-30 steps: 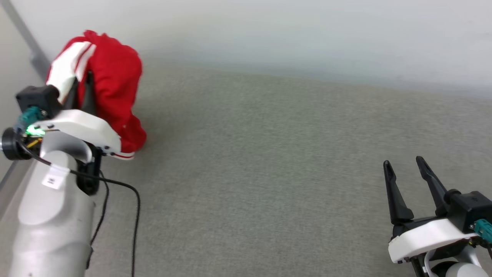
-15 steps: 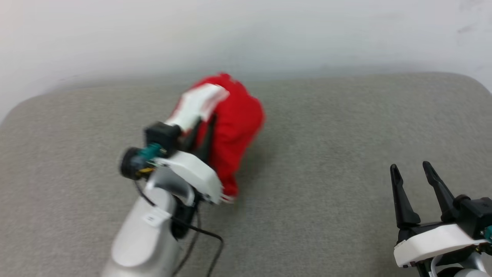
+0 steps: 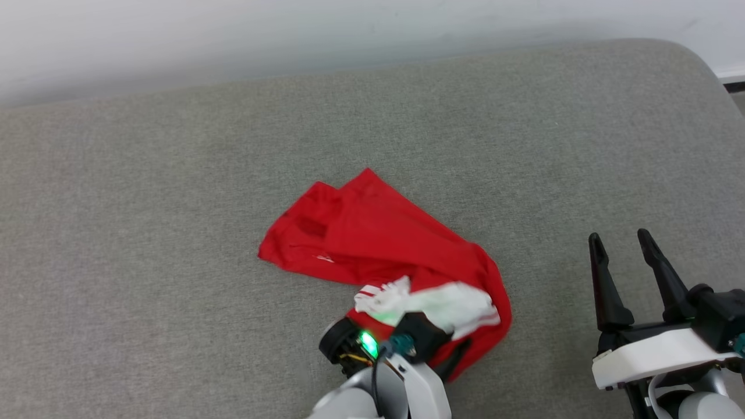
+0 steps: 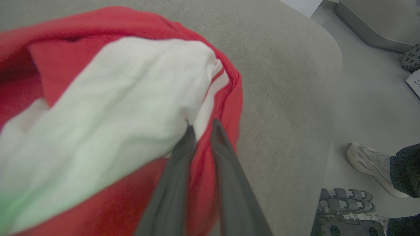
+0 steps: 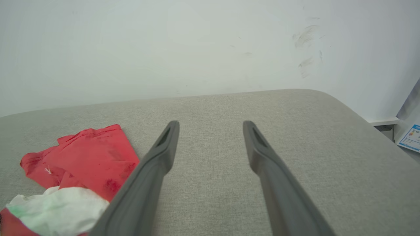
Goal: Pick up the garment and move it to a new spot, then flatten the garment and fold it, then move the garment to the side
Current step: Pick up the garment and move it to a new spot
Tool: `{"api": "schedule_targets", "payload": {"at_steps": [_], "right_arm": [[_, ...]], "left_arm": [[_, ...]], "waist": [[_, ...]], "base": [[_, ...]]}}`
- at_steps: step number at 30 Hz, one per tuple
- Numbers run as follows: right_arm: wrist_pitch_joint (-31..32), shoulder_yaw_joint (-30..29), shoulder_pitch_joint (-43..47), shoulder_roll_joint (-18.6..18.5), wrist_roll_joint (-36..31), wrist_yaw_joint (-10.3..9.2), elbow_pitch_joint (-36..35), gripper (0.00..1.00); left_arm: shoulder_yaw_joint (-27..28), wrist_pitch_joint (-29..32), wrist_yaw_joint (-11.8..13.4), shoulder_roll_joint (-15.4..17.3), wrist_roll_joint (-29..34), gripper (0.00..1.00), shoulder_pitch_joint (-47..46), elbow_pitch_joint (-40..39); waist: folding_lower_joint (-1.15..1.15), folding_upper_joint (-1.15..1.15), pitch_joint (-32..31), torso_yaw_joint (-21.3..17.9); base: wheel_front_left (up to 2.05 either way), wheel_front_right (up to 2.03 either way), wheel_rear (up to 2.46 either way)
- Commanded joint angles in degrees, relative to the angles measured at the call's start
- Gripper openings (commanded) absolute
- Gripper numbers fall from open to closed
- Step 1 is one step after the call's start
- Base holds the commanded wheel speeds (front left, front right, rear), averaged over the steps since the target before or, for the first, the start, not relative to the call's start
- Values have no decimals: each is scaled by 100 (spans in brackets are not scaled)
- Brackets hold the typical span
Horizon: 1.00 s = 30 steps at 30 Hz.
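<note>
The garment [image 3: 378, 238], red with a white sleeve [image 3: 442, 305] and striped trim, lies crumpled in the middle of the grey padded surface [image 3: 145, 203]. Its near end is lifted and bunched at my left gripper's fingers. In the left wrist view my left gripper [image 4: 201, 127] is shut on a fold where the white sleeve meets the red cloth of the garment [image 4: 65, 55]. My right gripper [image 3: 620, 244] stands open above bare surface at the lower right, apart from the garment [image 5: 88, 154]. Its fingers [image 5: 164, 147] hold nothing.
A pale wall [image 3: 291, 35] runs behind the surface, whose rounded right corner [image 3: 692, 58] drops to the floor. In the left wrist view a person's shoe [image 4: 370, 160] and a dark wheeled base [image 4: 344, 209] are on the floor beside it. A printed sheet [image 5: 410, 137] lies at the right.
The head camera has swung, shifting the whole picture. The garment, earlier a bunch hanging from my raised left gripper, now lies partly spread on the surface. My right gripper stays open.
</note>
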Motion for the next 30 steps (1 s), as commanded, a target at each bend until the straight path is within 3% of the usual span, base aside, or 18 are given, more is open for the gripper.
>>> {"api": "schedule_targets", "payload": {"at_steps": [1,2,4,5,13,30], "right_arm": [[-46,-7,-98,4,43,-2,22,100],[-49,-4,-112,4,25,-2,33,100],[-56,-4,-124,6,-24,-2,60,100],[-50,-17,-133,4,-36,-3,71,100],[70,-46,-41,4,-175,-3,36,100],[372,-95,364,4,-209,-3,-125,100]], "left_arm": [[-172,2,-13,60,-58,0,81,42],[-301,-38,-13,73,-116,9,58,61],[-487,-100,-14,88,-205,77,2,104],[-552,-178,-14,93,-239,100,-44,97],[-380,-900,80,99,-336,100,-203,-173],[1297,-1396,1216,801,-757,100,394,-1139]], "waist": [[0,0,40,23],[0,0,44,48],[0,0,27,113],[0,0,14,148],[0,0,-263,441],[0,0,-926,844]], "base": [[0,0,0],[0,0,0],[0,0,0],[0,0,0],[0,0,0],[0,0,0]]}}
